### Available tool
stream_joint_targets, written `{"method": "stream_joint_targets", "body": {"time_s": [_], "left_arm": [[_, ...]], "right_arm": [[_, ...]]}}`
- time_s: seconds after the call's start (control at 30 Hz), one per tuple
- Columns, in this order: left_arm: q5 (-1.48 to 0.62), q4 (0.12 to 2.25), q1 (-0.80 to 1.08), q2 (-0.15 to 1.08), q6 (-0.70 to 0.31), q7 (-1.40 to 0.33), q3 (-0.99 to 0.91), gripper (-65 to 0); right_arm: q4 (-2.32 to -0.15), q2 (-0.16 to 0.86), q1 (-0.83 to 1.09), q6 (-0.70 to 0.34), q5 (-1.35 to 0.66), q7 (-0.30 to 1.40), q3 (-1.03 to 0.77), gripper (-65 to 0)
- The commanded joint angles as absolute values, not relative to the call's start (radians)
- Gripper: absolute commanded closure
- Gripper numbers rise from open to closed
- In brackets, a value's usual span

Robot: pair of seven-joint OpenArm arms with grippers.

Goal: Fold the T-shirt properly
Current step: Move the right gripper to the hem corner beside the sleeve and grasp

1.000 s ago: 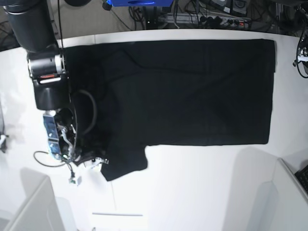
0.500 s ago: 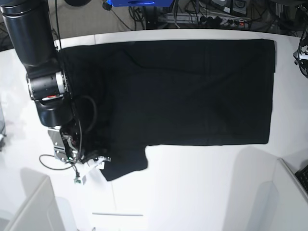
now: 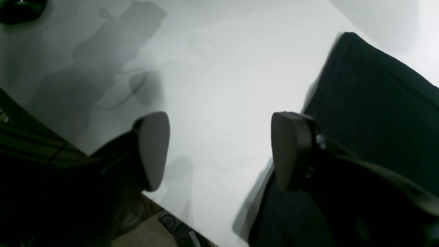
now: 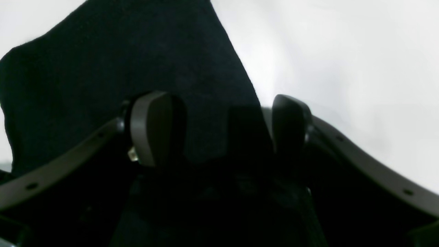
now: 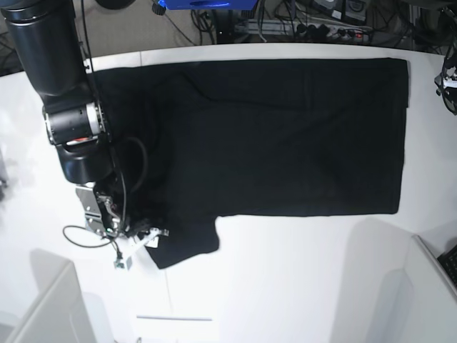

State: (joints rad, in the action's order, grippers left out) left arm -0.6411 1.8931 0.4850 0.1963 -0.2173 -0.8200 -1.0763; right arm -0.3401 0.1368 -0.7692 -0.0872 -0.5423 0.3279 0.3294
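The black T-shirt [image 5: 285,136] lies spread flat, plain side up, on the white table [image 5: 285,279]. One short sleeve [image 5: 187,241] sticks out at its lower left. My right gripper [image 5: 148,236] is at that sleeve. In the right wrist view it [image 4: 219,127] is open, with one fingertip [image 4: 151,128] over the black cloth [image 4: 120,68] and the other [image 4: 289,123] beside the cloth's edge. My left gripper [image 3: 221,149] is open and empty above bare table, with the shirt's edge [image 3: 377,103] to its right. No print shows.
Cables and gear [image 5: 300,21] lie beyond the table's far edge. White panels stand at the front left [image 5: 43,300] and front right [image 5: 428,286]. The left arm's cabling [image 5: 448,78] shows at the right edge. The table's edge and floor [image 3: 164,226] show below the left gripper.
My right arm has moved down a little, bringing its gripper closer onto the sleeve. The shirt has not moved.
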Motion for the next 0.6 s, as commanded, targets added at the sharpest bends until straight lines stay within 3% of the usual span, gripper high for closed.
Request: {"method": "stream_joint_targets", "body": {"time_s": [0.0, 0.17, 0.27, 0.37, 0.57], "left_arm": [[-0.651, 1.906, 0.481, 0.214, -0.219, -0.796, -1.078, -45.3], [-0.651, 1.896, 0.407, 0.255, -0.216, -0.858, -1.018, -45.6], [-0.651, 1.868, 0.311, 0.274, -0.216, -0.938, -1.006, -45.4], [-0.605, 1.796, 0.189, 0.308, -0.214, -0.995, -0.980, -45.1], [-0.274, 1.620, -0.056, 0.334, -0.220, -0.993, -0.782, -45.1]], "right_arm": [[-0.352, 0.140, -0.797, -0.085, -0.545, 0.331, 0.328, -34.5], [-0.354, 0.140, -0.794, -0.085, -0.545, 0.331, 0.328, -10.5], [-0.358, 0.142, -0.794, -0.085, -0.545, 0.331, 0.328, 0.0], [-0.358, 0.140, -0.796, -0.084, -0.545, 0.331, 0.328, 0.0], [-0.360, 0.139, -0.796, -0.084, -0.545, 0.334, 0.328, 0.0]]}}
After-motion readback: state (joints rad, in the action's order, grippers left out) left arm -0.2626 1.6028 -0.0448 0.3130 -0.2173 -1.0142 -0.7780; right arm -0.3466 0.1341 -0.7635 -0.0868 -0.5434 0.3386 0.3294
